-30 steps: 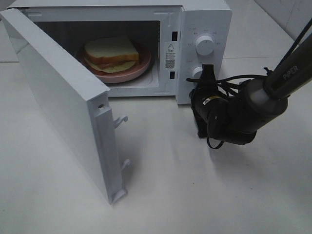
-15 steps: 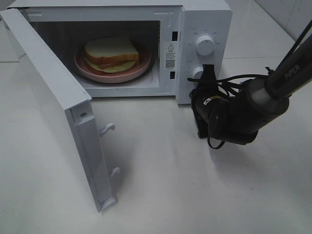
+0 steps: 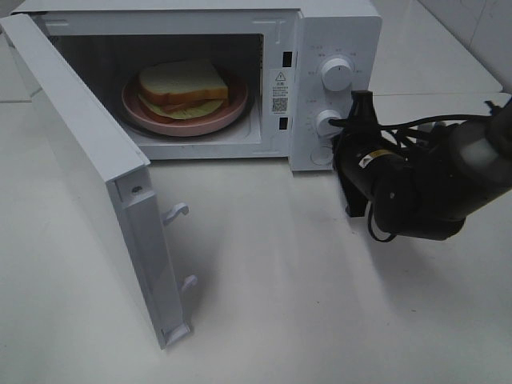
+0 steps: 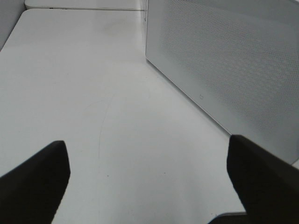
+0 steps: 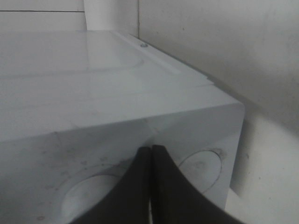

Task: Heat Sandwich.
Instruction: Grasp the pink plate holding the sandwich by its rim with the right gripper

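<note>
The sandwich (image 3: 182, 86), white bread with a pale filling, lies on a round pink plate (image 3: 232, 109) inside the open microwave (image 3: 336, 32). The microwave door (image 3: 88, 160) stands swung out to the left. My right gripper (image 3: 360, 100) is shut with nothing in it. It points at the control panel just right of the lower knob (image 3: 326, 122). In the right wrist view its closed fingertips (image 5: 150, 151) sit against the white panel between two round knobs. My left gripper (image 4: 149, 186) is open and empty over bare table beside a perforated white panel (image 4: 224, 70).
The upper knob (image 3: 336, 74) sits above the lower one. Two door latch hooks (image 3: 178, 212) stick out from the door's edge. White table (image 3: 280, 304) spreads in front of the microwave. The right arm's cables (image 3: 416, 128) trail to the right.
The microwave door swung a little further open to the left. My right arm shifted to the right, its shut fingers now beside the lower knob. The sandwich has not moved.
</note>
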Robot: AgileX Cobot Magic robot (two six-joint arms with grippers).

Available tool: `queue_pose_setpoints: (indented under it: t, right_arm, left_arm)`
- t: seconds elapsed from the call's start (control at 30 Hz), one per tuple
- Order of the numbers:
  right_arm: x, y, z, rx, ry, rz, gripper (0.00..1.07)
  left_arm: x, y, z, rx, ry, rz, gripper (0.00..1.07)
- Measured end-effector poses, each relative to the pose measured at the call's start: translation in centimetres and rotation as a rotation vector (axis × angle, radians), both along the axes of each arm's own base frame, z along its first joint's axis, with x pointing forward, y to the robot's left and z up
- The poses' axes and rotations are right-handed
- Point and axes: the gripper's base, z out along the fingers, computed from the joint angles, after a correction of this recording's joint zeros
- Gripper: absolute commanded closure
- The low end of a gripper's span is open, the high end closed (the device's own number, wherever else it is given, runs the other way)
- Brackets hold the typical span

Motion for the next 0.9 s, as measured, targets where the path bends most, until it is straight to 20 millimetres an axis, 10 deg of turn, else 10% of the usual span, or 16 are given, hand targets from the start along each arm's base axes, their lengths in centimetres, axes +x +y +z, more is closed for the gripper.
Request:
queue_pose_setpoints:
  t: [0.9]
  right_arm:
    - [-10.2, -4.6, 4.2, -0.211, 0.055, 0.182, 1.06]
  left_arm:
    - [0.0, 0.0, 0.0, 0.0, 0.0, 0.0, 0.23]
